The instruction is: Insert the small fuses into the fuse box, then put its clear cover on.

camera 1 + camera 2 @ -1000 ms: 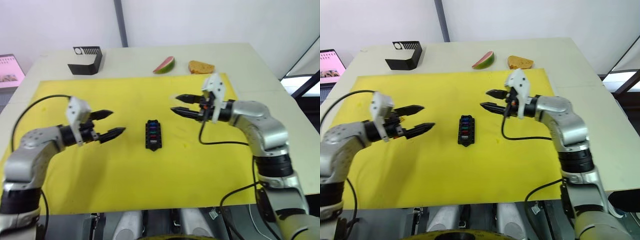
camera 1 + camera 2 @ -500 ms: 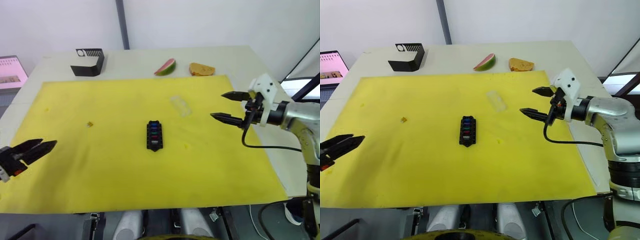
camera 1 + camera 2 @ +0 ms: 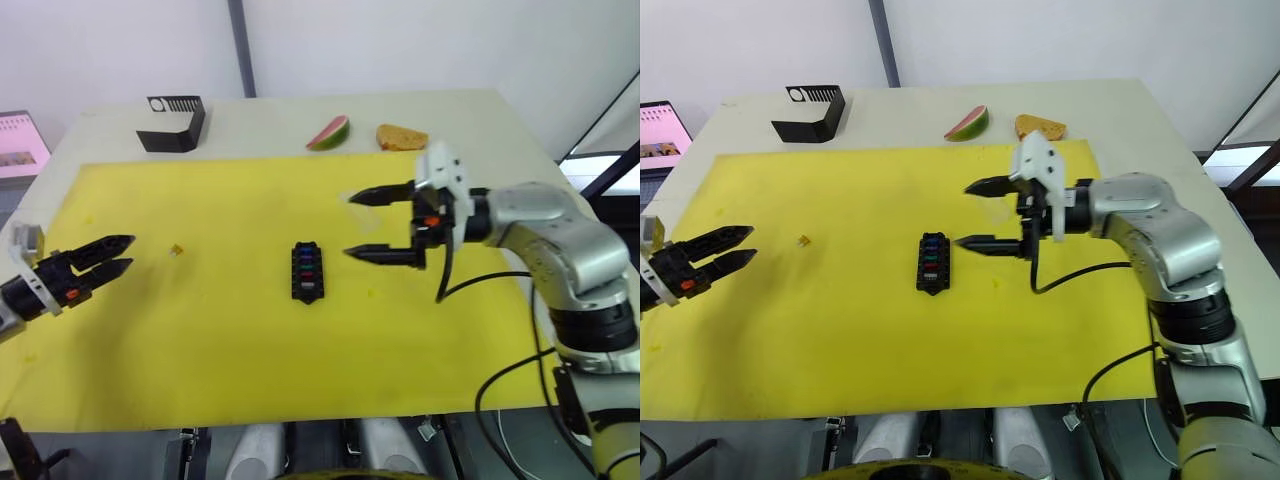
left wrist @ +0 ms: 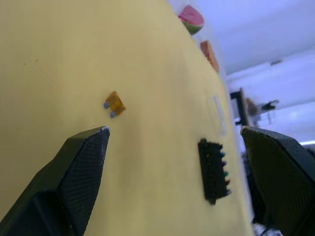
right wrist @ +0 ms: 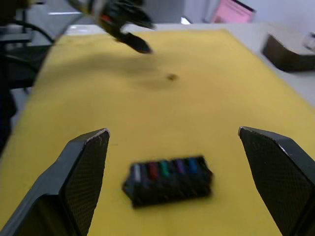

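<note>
On the yellow mat [image 3: 200,330], one amber fuse [image 3: 178,249] lay outside the fuse box [image 3: 306,271].
Both the left gripper [image 3: 112,255] and the right gripper [image 3: 365,226] hung spread and empty (five slots looked filled); picking that fuse seemed next.

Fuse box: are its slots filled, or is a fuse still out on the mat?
One is out: the amber fuse lies loose on the yellow mat; the fuse box holds five colored fuses.

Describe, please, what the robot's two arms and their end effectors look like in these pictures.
Both arms are silver-grey metal with rounded joint housings. The right end effector has two slim, pointed black fingers, a white block on the wrist, and a black cable looping beneath the forearm. The left end effector has the same black fingers, a small red mark behind them, and a white wrist part. Finger pads show a fine mesh texture.
</note>
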